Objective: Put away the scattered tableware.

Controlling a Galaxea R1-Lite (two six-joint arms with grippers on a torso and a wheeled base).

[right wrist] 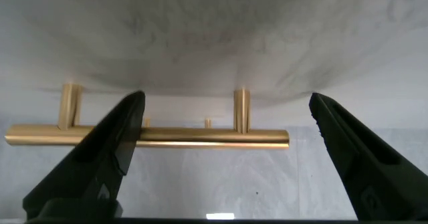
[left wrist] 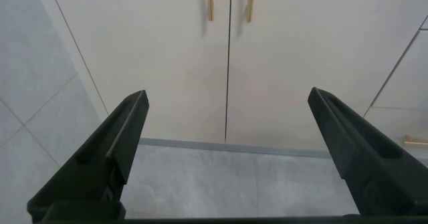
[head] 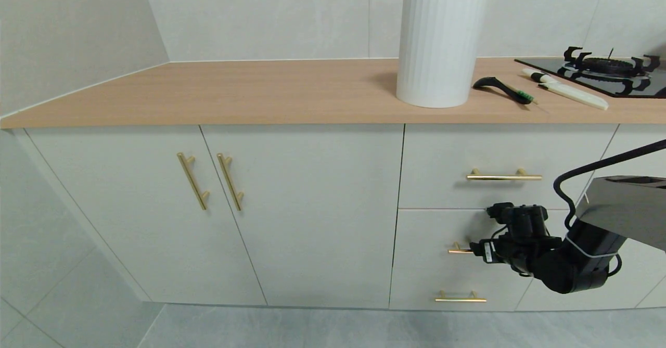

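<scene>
**Light tools on the bench, right gripper at the drawer handle**

The scattered pieces lie on the bench (head: 234,90), between the white ribbed container (head: 439,46) and the stove (head: 609,69): a black peeler (head: 502,87) and, just beside it, a long white knife (head: 567,90). Both look light and stiff. The peeler is probably best taken by its curved black handle. The knife is slim and lies flat, so it may slide under the fingers. A hold across the thicker end nearer the stove seems safest, away from the blade.

The right gripper (right wrist: 225,103) is low in front of the cabinet, at the middle drawer handle (right wrist: 154,136). Its fingers stand wide apart, one in front of the bar and one past its end, and do not touch it. The bar is smooth, rigid metal; a grip between its two posts should pull evenly.

The left gripper (left wrist: 227,97) is also spread open and holds nothing. It points at the lower part of the double doors (left wrist: 227,57) and the floor (left wrist: 221,184).
</scene>
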